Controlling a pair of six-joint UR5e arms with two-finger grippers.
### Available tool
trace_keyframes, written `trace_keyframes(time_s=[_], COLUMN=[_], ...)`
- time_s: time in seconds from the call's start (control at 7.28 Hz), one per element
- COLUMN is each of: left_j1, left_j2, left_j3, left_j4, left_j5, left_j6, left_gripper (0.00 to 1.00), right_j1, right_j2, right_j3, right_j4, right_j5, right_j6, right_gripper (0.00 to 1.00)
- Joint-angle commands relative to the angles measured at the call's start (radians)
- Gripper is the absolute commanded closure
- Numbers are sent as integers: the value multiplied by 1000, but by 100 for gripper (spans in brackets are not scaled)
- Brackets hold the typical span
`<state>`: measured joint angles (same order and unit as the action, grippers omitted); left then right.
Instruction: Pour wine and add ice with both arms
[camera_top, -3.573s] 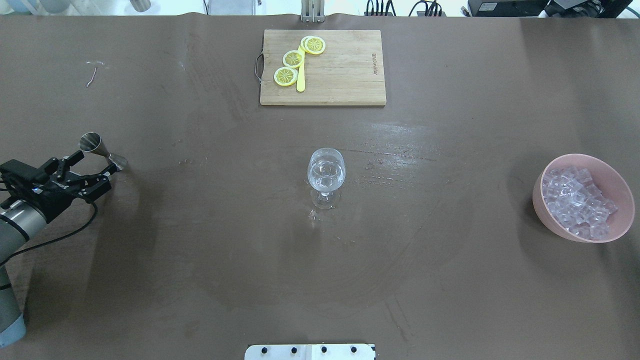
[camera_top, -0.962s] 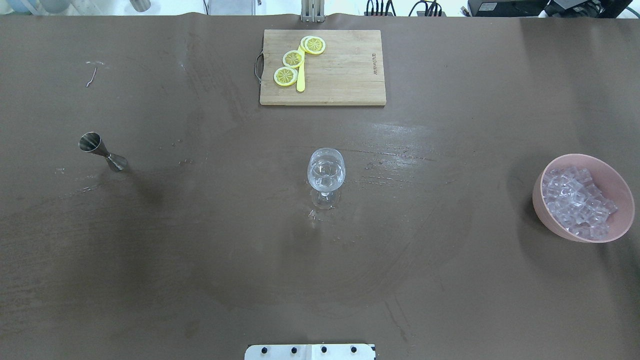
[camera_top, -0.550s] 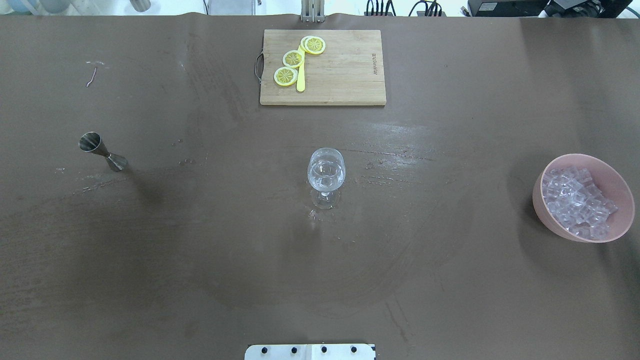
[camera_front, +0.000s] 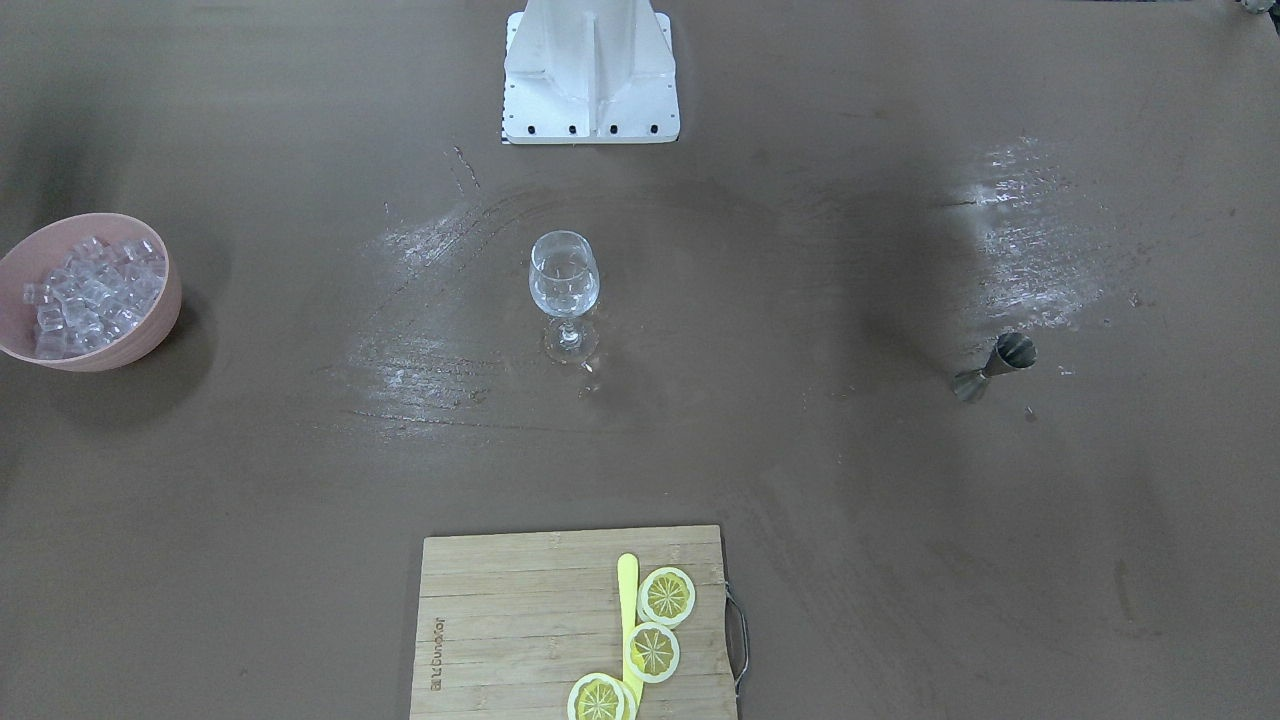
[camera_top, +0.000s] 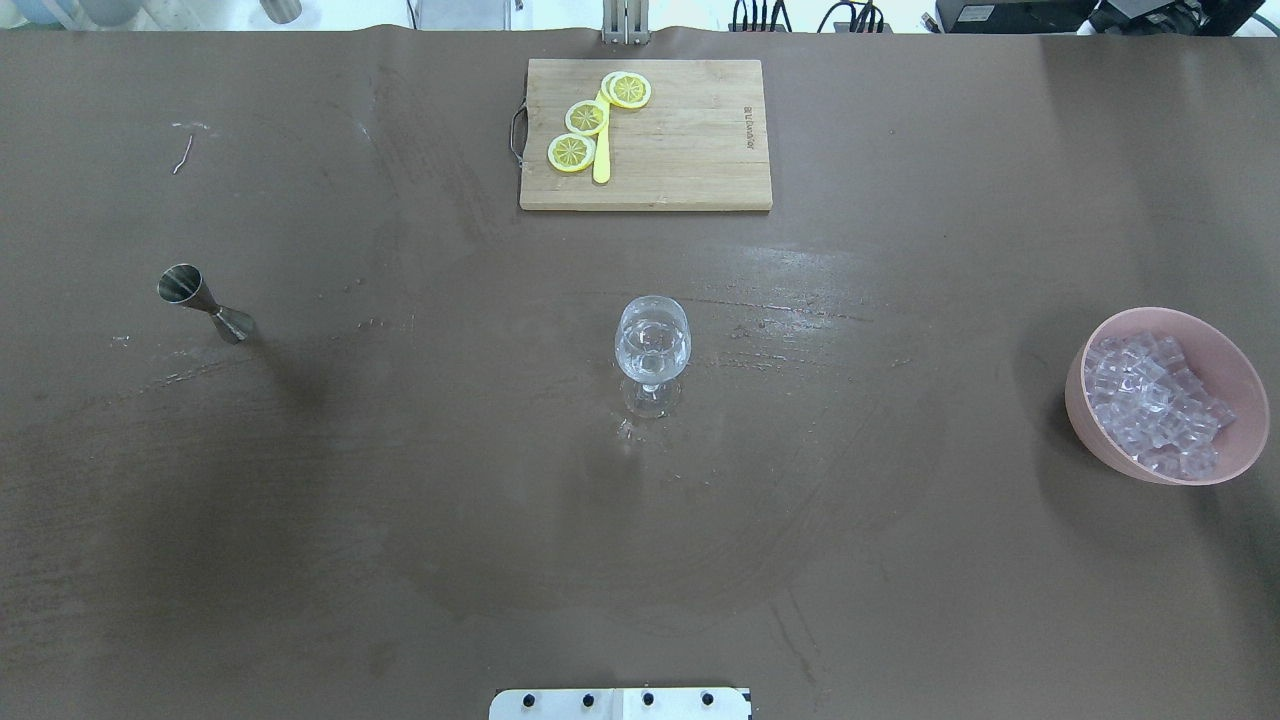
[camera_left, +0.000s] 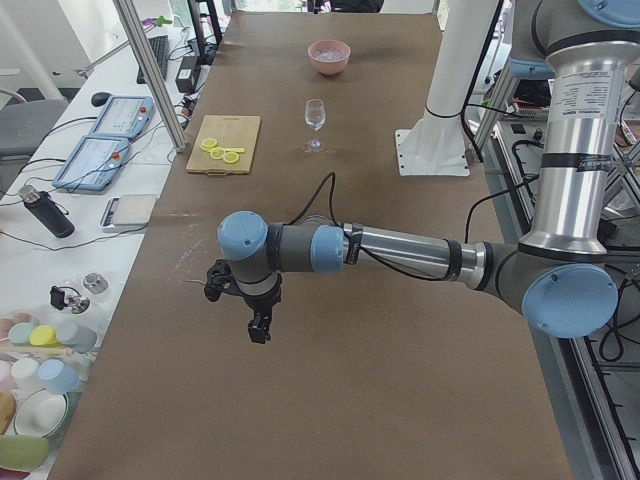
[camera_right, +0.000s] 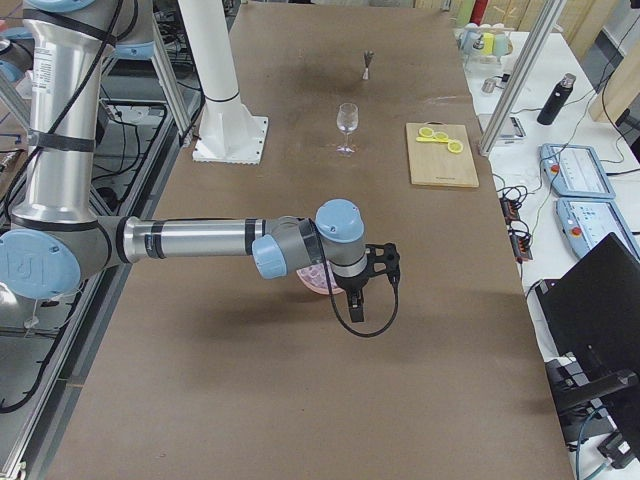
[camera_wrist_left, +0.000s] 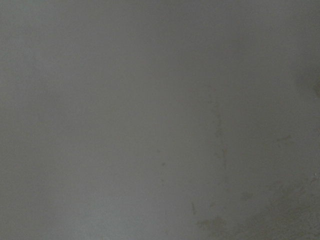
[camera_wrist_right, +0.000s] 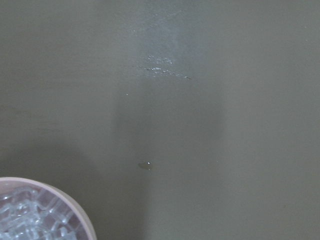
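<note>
1. Left gripper (camera_left: 258, 330), black 2-finger pincer on the grey-silver tubular left arm (camera_left: 400, 250) with pale blue joint caps: shows only in the left-end side view, small and dark, pointing down over the brown table (camera_top: 400, 500). Finger spread cannot be told.
2. Right gripper (camera_right: 357, 308), the same black pincer on the matching right arm (camera_right: 190, 238): shows only in the right-end side view, pointing down. Cannot tell whether wide or narrow.
3. Ice (camera_top: 1150, 400), many small clear cubes: heaped in a round pink plastic bowl (camera_top: 1085, 425) at the robot's right end of the table. In the right-end view the bowl is almost wholly hidden behind the right wrist. In the right wrist view only an arc of its rim and a few cubes show, cut off at the lower-left corner.
4. Clear stemmed wine glass (camera_top: 652, 345): upright at table centre, well apart from bowl and arms. Its contents are hard to make out, only colourless glints.
5. Steel double-cone jigger (camera_top: 205, 305): standing on the table on the robot's left side.
6. Rectangular wooden cutting board (camera_top: 690, 150): at the far edge, bearing 3 yellow lemon slices (camera_top: 572, 152) and a slim yellow stick (camera_top: 601, 160). It is cut off at the bottom edge of the front-facing view.
7. White block-shaped base (camera_front: 590, 70): partly cropped in both table views.
8. Left wrist view: blurred grey-brown surface only
</note>
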<state>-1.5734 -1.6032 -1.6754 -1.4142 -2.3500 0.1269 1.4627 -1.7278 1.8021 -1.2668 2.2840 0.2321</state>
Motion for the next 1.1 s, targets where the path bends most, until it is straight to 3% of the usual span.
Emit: trace_keyframes(time_s=[0.0, 0.41, 0.96], left_j1=[-8, -8, -8], left_j2=[11, 9, 9], left_j3=[-10, -27, -47], left_j4=[-2, -2, -2], left_j5=[-17, -17, -17], left_j6=[-9, -7, -9], left_gripper=[2, 2, 2], right_j1=[-28, -235, -433], right_j2=[2, -4, -32], right_j3=[69, 175, 177], right_j4=[-3, 0, 84], right_j5=[25, -36, -219], right_j6=[66, 443, 715], right_gripper=[0, 1, 3])
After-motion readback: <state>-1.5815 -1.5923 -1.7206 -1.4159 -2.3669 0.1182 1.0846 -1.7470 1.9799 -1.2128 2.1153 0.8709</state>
